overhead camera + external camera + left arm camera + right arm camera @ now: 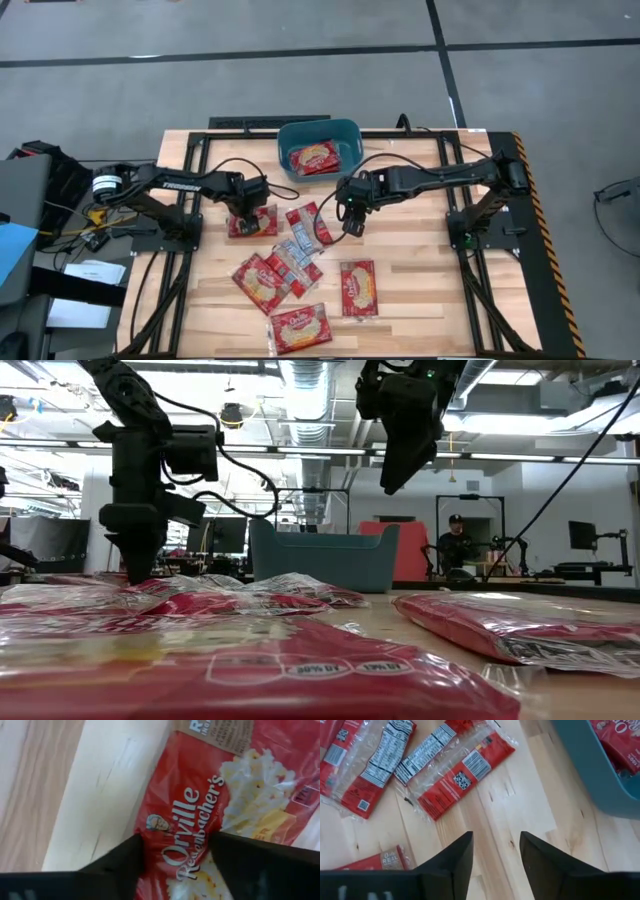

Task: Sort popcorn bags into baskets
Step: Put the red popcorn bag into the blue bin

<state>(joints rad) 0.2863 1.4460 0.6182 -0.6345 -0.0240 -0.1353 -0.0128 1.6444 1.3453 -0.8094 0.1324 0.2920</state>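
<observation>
Several red popcorn bags lie flat on the wooden table, among them one at the far left (252, 222), one in the middle (308, 222) and one to the right (358, 288). Another bag (314, 158) lies inside the teal basket (345, 135) at the far edge. My left gripper (245, 215) is open and points down at the far-left bag (200, 805), one finger on each side of its printed name. My right gripper (352, 224) is open and hangs above bare wood (495, 850), between the basket (600, 775) and the bags. My left gripper comes from above, pointing down, with its open fingers (125, 862) standing on the face of the red bag near its long edge (150, 845). The bag lies flat on the table. Whether the fingertips press the film or only reach it, I cannot tell.
Black frame rails run along the table's left, right and far edges. Cables trail from both arms over the far part of the table. Bare wood shows to the right of the bags (420, 270). A person (455, 545) sits in the room far behind the table.
</observation>
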